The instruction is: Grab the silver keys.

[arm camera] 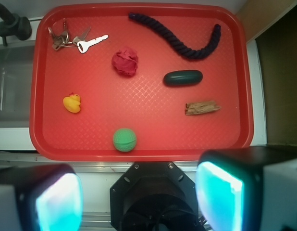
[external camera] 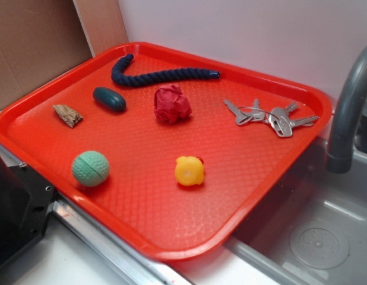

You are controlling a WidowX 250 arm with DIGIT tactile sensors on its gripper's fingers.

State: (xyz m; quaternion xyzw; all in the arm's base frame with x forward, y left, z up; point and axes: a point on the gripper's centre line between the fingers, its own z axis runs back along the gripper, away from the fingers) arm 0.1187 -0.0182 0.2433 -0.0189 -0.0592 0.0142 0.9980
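The silver keys (external camera: 269,116) lie splayed on a thin ring at the right side of the red tray (external camera: 171,237); in the wrist view the silver keys (arm camera: 74,40) sit in the tray's top left corner. My gripper (arm camera: 139,202) hangs high above the tray's near edge, over the robot base, far from the keys. Its two fingers, with glowing teal pads (arm camera: 220,199), stand wide apart with nothing between them. The gripper does not show in the exterior view.
On the tray lie a dark blue rope (external camera: 160,74), a dark green oval (external camera: 109,99), a crumpled red ball (external camera: 171,104), a wood piece (external camera: 67,115), a green ball (external camera: 90,168) and a yellow duck (external camera: 189,171). A grey faucet (external camera: 350,113) and sink (external camera: 314,237) stand beside the keys.
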